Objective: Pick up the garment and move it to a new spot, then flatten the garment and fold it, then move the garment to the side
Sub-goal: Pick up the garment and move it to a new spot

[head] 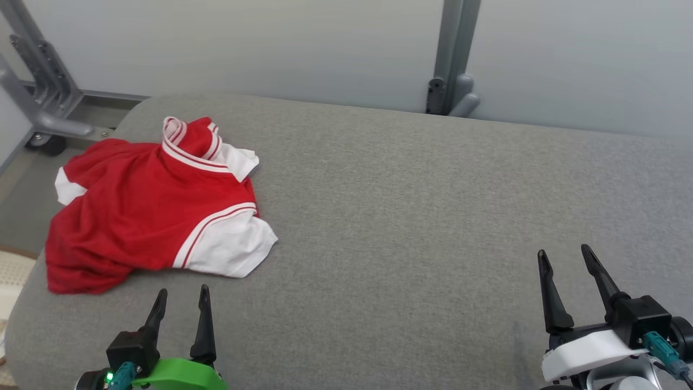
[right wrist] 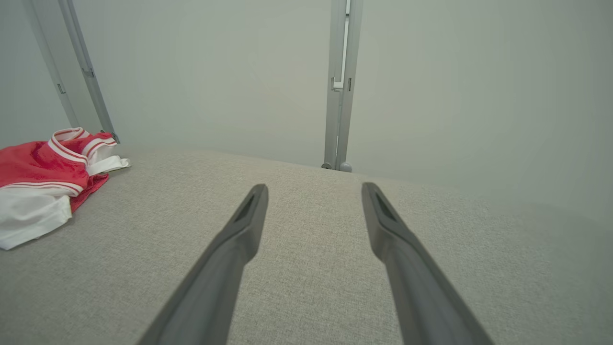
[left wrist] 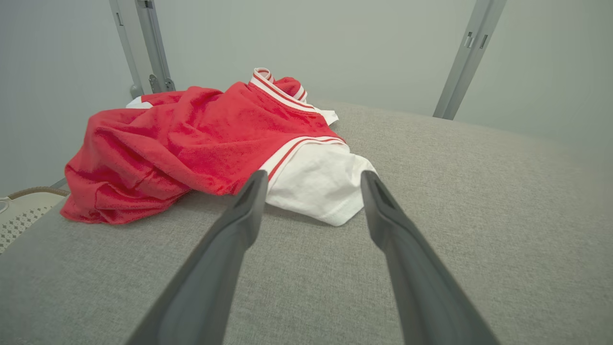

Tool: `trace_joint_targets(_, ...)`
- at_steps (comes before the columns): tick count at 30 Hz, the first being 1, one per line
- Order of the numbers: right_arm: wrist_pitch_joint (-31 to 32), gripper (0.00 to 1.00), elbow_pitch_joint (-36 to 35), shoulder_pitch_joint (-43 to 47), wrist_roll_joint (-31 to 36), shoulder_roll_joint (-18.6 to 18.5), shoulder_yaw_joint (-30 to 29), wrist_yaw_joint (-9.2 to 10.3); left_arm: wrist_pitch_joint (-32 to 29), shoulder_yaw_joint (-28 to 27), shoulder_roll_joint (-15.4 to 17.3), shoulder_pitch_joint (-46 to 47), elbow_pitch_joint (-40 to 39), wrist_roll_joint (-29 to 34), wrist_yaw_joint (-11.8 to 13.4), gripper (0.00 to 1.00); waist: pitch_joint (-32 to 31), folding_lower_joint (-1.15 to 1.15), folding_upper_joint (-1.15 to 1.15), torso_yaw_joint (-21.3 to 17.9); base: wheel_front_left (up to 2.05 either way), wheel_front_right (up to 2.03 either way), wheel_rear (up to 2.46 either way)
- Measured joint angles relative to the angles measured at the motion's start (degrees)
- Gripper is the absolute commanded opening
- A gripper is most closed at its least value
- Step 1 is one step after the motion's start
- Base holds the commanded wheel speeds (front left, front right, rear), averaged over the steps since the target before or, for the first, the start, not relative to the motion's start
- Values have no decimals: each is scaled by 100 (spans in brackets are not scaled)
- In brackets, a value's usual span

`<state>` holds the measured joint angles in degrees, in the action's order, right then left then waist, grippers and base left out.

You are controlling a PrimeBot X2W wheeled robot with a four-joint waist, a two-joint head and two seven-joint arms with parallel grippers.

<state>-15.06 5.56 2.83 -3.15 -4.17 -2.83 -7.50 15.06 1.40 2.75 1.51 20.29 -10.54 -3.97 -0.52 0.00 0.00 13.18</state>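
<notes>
We are holding our left pincer [head: 183, 291] at the near edge of the grey fabric worktop [head: 411, 227], its two dark fingers standing apart and gripping nothing. Our right pincer [head: 564, 251] is hovering well to the right, likewise spread and empty. Just beyond the left fingertips, the red garment [head: 146, 211] with white sleeves and striped trim is lying crumpled at the worktop's left end. Behind it, a grey post [head: 453, 54] is standing against the pale wall [head: 270, 49].

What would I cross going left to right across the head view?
Red and white garment → grey upright post → right gripper. The left gripper sits below the garment, within its width, so I leave it out of the order.
</notes>
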Motion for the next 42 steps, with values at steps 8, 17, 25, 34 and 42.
trace_joint_targets(8, 0, 100, 69, -66, -10, 15, 211, 0, 0, -230, 2, -210, -5, -8, -15, 100, -71, 0, 0, 760, 0, 0, 0)
trace_joint_targets(17, 0, 100, 48, -71, -29, -43, 256, 0, -2, -98, 4, 151, 489, -153, -68, 100, -27, 0, 0, 809, 0, 0, 0)
trace_joint_targets(25, 0, 100, 52, -285, -59, -225, 332, 0, -542, 181, 220, 1862, 1635, -115, -168, 100, 455, 0, 0, 529, 0, 0, 0)
trace_joint_targets(34, 0, 100, 47, -680, -98, -352, 502, 0, -1087, 410, 755, 3136, 3272, 142, -194, 100, 993, 0, 0, 2, 0, 0, 0)
trace_joint_targets(42, 0, 100, 22, -785, -132, -417, 452, 0, -1213, 490, 884, 3604, 4290, 192, -151, 100, 1450, 0, 0, -350, 0, 0, 0)
